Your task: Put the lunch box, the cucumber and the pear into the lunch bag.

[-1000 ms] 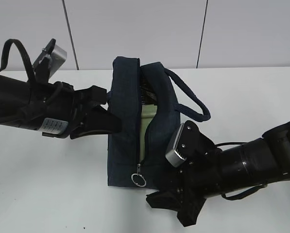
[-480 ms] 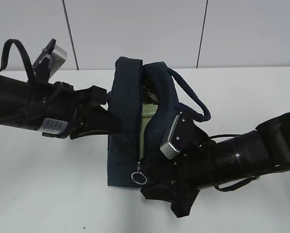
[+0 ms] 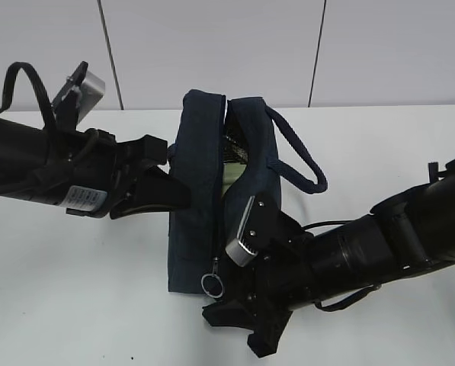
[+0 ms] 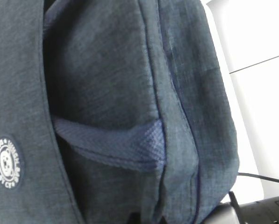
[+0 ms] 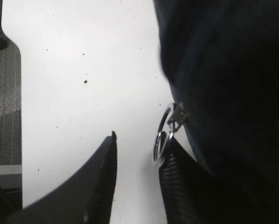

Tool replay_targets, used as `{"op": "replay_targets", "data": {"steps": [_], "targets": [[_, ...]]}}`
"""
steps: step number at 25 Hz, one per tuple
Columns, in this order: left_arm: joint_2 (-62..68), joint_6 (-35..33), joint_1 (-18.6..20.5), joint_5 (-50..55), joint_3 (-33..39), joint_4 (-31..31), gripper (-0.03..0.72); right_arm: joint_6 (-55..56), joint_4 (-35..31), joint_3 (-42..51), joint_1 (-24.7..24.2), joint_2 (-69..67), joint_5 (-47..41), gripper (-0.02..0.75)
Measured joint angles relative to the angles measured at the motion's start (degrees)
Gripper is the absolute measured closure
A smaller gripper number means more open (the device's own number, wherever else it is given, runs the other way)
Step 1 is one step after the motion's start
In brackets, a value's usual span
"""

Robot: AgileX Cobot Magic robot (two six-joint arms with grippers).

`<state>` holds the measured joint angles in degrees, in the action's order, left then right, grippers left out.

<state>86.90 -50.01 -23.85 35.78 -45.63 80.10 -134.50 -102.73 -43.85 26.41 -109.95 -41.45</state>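
1. The lunch bag (image 3: 204, 198) stands upright on the white bench (image 3: 75, 290), in the middle of the exterior view, with its padded loop handle (image 3: 299, 156) hanging to the right side.
2. The zipper (image 3: 214, 221) runs down the front of the bag and is open in its upper part.
3. Through this opening a pale green piece of the lunch box (image 3: 229, 174) shows, so the box is inside the bag.
4. Behind the green piece there is something dark in the opening, but I cannot tell what it is; the cucumber and the pear I cannot make out in any view.
5. The silver ring pull (image 3: 212, 284) hangs low on the front of the bag, near the bottom edge.
6. The right claw (image 3: 238, 320) is at the lower front corner of the bag, close to the bench.
7. In the right wrist view its two fingers (image 5: 99, 182) stand apart with a gap between them and hold nothing.
8. The ring pull (image 5: 165, 135) lies just beside the finger that is nearer to the bag; I cannot tell if they touch.
9. The left claw (image 3: 162, 171) is at the left wall of the bag, at the upper half.
10. The left wrist view shows the navy fabric, a strap (image 4: 113, 144) and a round white logo patch (image 4: 7, 162), and this claw is shut, but I cannot tell if it holds the fabric.
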Motion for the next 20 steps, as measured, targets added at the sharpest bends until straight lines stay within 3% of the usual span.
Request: {"op": "replay_targets", "data": {"steps": [20], "targets": [[0.0,-0.22,0.0,0.05,0.0,-0.3,0.703,4.54,0.0,-0.37,0.0,2.7,0.4,0.486]]}}
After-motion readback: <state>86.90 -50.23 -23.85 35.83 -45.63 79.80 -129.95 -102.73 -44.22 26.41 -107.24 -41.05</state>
